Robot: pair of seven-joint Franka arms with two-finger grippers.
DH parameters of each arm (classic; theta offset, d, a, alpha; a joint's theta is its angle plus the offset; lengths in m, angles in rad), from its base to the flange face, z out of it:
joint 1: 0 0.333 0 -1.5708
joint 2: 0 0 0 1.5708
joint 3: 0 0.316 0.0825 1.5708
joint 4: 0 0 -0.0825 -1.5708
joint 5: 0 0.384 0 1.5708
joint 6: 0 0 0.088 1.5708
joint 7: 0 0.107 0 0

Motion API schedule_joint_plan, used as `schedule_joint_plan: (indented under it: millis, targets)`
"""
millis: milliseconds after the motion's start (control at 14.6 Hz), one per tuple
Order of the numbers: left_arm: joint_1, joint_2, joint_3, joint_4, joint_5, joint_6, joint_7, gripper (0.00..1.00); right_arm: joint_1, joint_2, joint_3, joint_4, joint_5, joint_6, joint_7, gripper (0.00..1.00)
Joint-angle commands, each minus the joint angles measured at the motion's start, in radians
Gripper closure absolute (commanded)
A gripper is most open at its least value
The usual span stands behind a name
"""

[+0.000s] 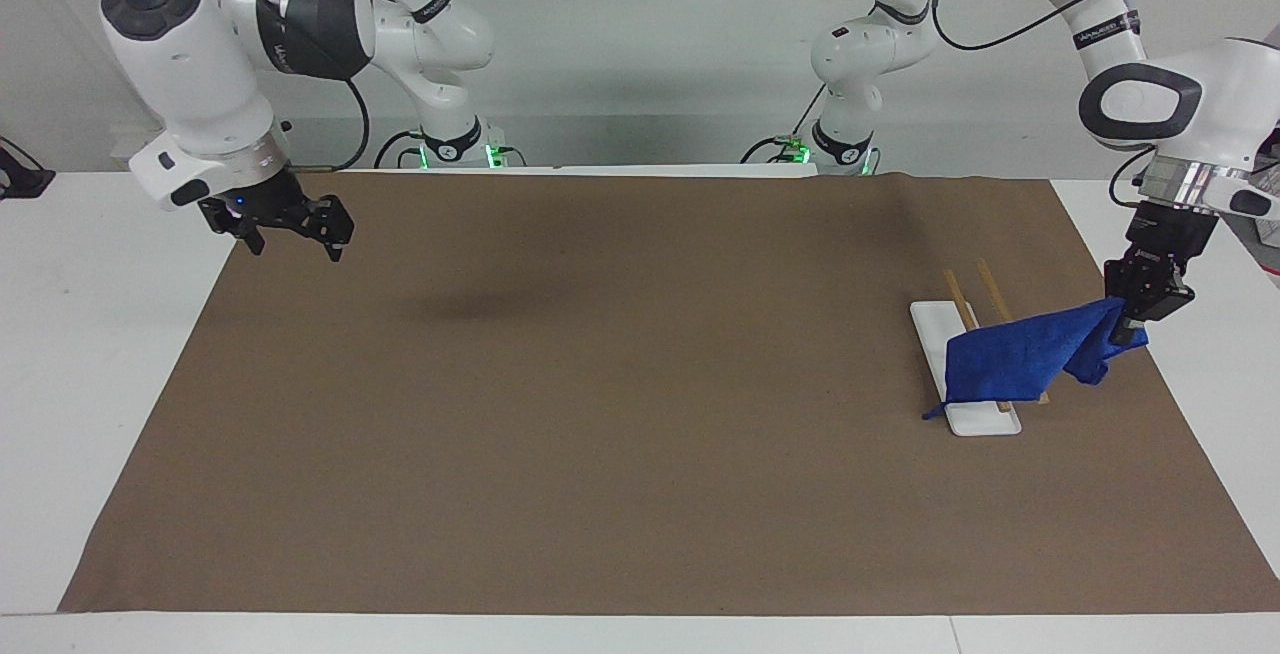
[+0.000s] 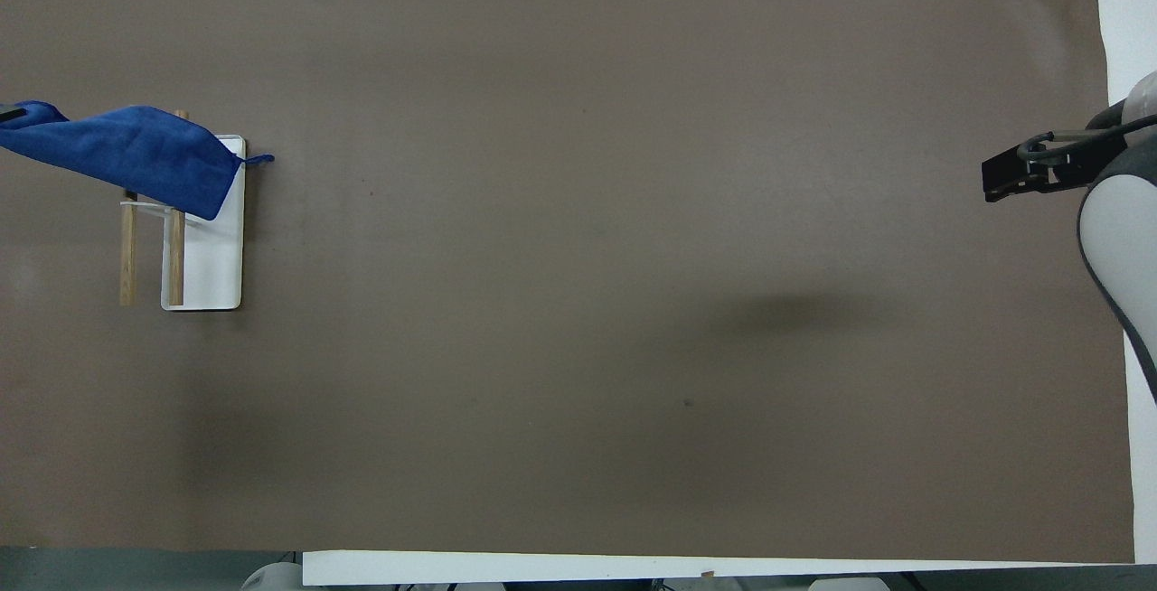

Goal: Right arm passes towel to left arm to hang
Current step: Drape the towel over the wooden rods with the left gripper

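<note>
A white desk (image 1: 60, 354) backed by a pale wall is covered by a large brown rectangular mat (image 1: 620, 414), on which a white-based rack with two wooden rails (image 1: 975, 409) stands at about 3 o'clock in the facing view. The bright royal-blue terry towel (image 1: 1020, 359) is draped over the rails, one corner pinched by the left tool (image 1: 1128, 334), which is pointed steeply down over the mat's edge beside the rack. The right tool (image 1: 290, 239), its fingers spread and holding nothing, is hung at about 10 o'clock over the mat's corner at the right arm's end.

left gripper (image 1: 1130, 332) is pinching the towel (image 1: 1020, 362), draping over the rack (image 1: 965, 369) at three o'clock; right gripper (image 1: 292, 242) is hanging open at ten.
</note>
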Motion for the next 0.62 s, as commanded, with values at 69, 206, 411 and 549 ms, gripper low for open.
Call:
schedule_joint_plan:
  millis: [69, 206, 411, 549]
  targets:
    - [0.047, -0.039, -0.007, -0.080, 0.013, 0.021, 0.086, 0.98, -0.012, 0.007, -0.001, 0.017, -0.004, -0.018, -0.018, 0.00]
    - [0.077, -0.043, -0.007, -0.100, 0.015, 0.021, 0.143, 0.98, -0.017, 0.007, -0.004, 0.019, 0.026, -0.018, -0.001, 0.00]
    - [0.094, -0.040, -0.007, -0.101, 0.016, 0.022, 0.161, 0.98, -0.034, 0.007, -0.013, 0.019, 0.077, -0.019, 0.004, 0.00]
    - [0.120, -0.036, -0.005, -0.094, 0.019, 0.022, 0.161, 0.98, -0.035, 0.007, -0.014, 0.019, 0.091, -0.021, 0.004, 0.00]
